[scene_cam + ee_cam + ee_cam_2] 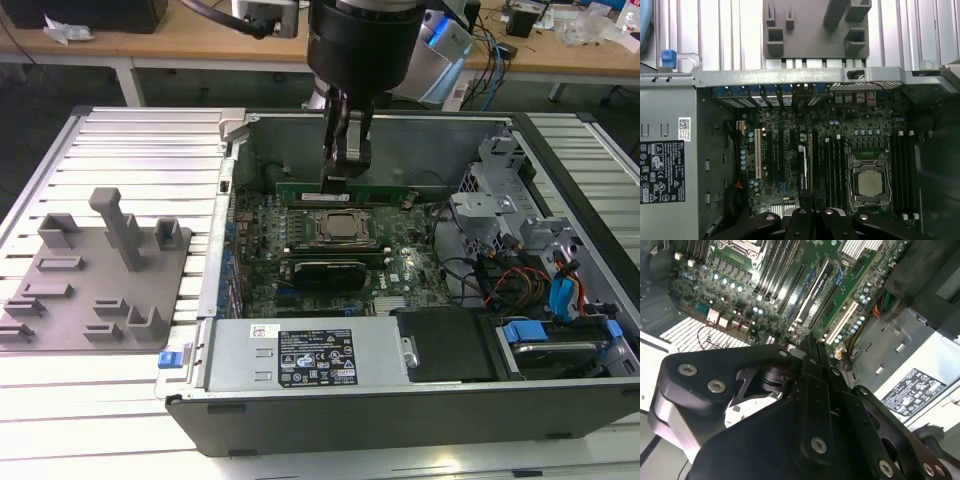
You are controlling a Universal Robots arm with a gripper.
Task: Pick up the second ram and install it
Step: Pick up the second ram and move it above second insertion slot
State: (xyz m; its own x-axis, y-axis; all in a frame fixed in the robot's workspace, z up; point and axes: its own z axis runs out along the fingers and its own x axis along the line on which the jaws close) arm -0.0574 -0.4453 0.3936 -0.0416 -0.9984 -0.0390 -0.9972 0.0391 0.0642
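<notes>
My gripper (335,183) reaches down into the open computer case, above the green motherboard (400,265), and is shut on the second ram (385,191). In the exterior view the ram is a long, thin, level strip at the fingertips, just beyond the square metal CPU socket (343,226). The first wrist view shows the ram (804,170) edge-on as a dark strip running out from between the fingertips of the gripper (812,212), beside the black memory slots (835,165) and the socket (870,182). I cannot tell whether it touches a slot. In the second wrist view the gripper (811,340) has its fingers close together.
A grey block-studded tray (60,300) lies on the ribbed table at the exterior view's left, outside the case wall (215,260). Cables and drive bays (540,280) crowd the case at the exterior view's right. A power supply (300,350) sits along the near side.
</notes>
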